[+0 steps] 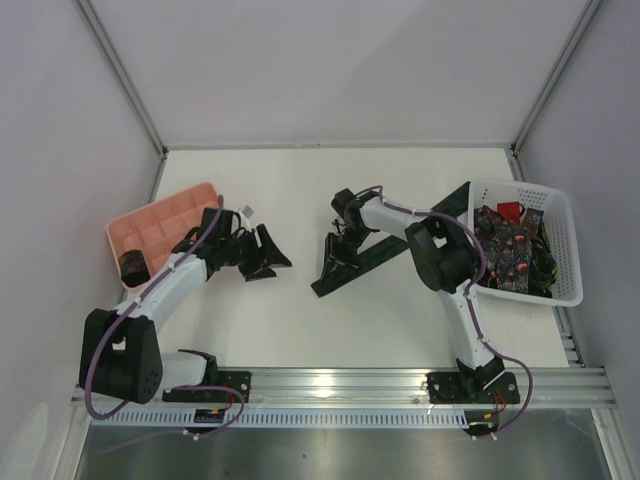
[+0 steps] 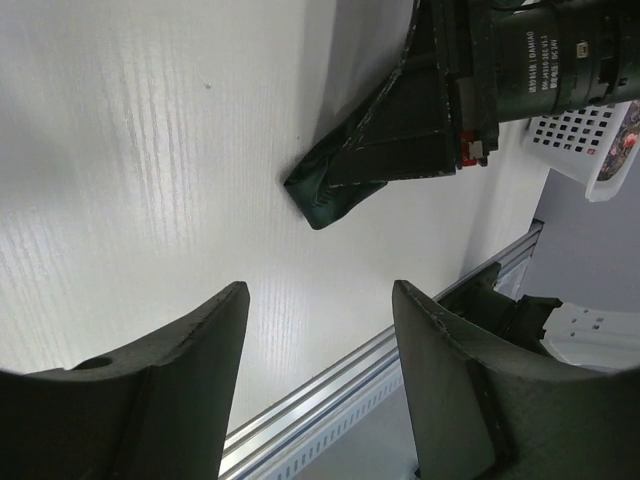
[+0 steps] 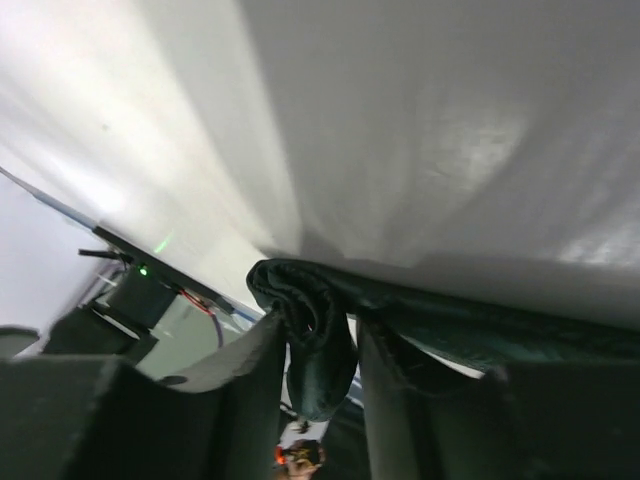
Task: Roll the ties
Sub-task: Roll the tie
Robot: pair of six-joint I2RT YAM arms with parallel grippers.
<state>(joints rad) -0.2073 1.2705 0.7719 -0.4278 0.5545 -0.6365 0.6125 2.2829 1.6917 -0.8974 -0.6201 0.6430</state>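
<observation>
The dark green tie (image 1: 368,258) lies slantwise on the middle of the surface (image 1: 300,190), its lower-left end turned over into a soft fold. That fold sits between the fingers of the right claw (image 3: 318,345), which stand close on either side of it. Whether they pinch the cloth or merely flank it, I cannot tell. The left claw (image 1: 262,255) hovers just left of the tie, released, with nothing between its fingers.

The step looks like starting the roll. It should go best if the first turn is small and tight, with both layers of the fold taken together. Turning along the line of the strip should keep the coil from skewing into a cone. The left claw could press the flat length so it does not drag. Soft cloth like this may spring open if let go early.

One dark coil (image 1: 133,266) sits in the tray (image 1: 165,205) at the left. More ties (image 1: 508,255) wait in the basket (image 1: 565,240) at the right.
</observation>
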